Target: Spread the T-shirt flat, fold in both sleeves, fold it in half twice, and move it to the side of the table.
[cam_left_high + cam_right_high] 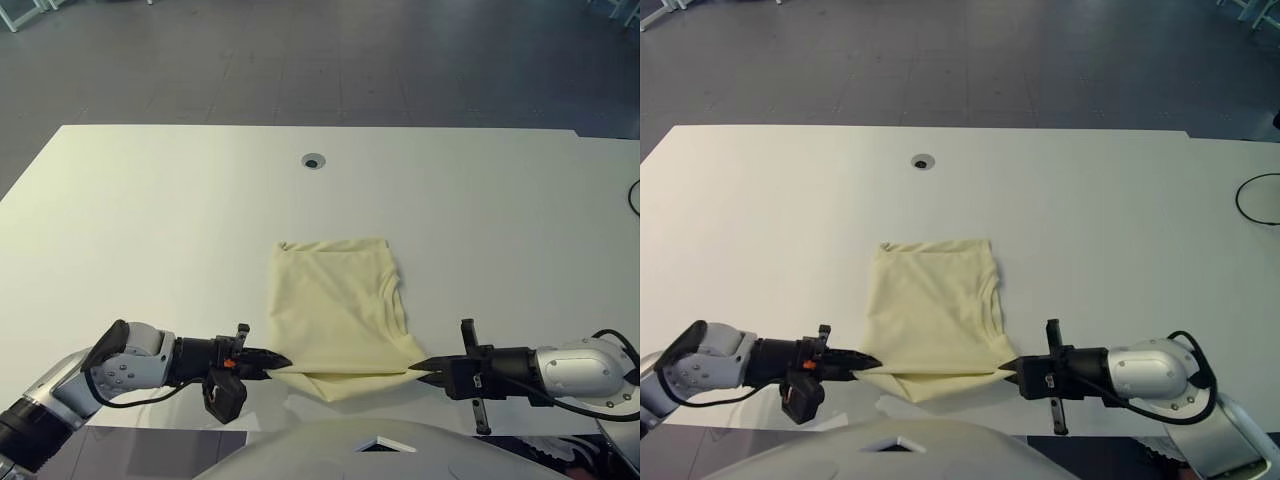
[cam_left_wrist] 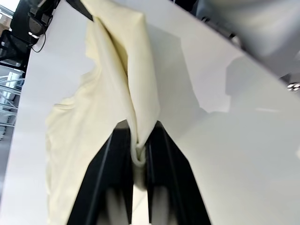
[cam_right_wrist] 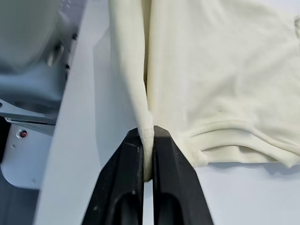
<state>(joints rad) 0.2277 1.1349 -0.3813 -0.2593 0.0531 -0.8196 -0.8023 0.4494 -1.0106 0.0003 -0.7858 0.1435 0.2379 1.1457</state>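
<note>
- Left fingers [image 2: 101, 187] closed on the near-left corner of the T-shirt [image 1: 335, 300]; right fingers [image 3: 176, 197] closed on its near-right corner.
- The gripped near edge is pulled taut, running left to right between them.
- The rest of the shirt lies partly folded on the bench [image 1: 150, 220], stretching away toward the far side.
- Judgement: the fold goes near-to-far, and both arms are equally placed for it.

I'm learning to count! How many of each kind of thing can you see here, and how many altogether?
T-shirt, pale yellow: 1
Claws: 2, the left claw and the right claw, each pinching a near corner of the T-shirt
Table, white: 1
Hole in the table, round: 1
Total: 5
</note>
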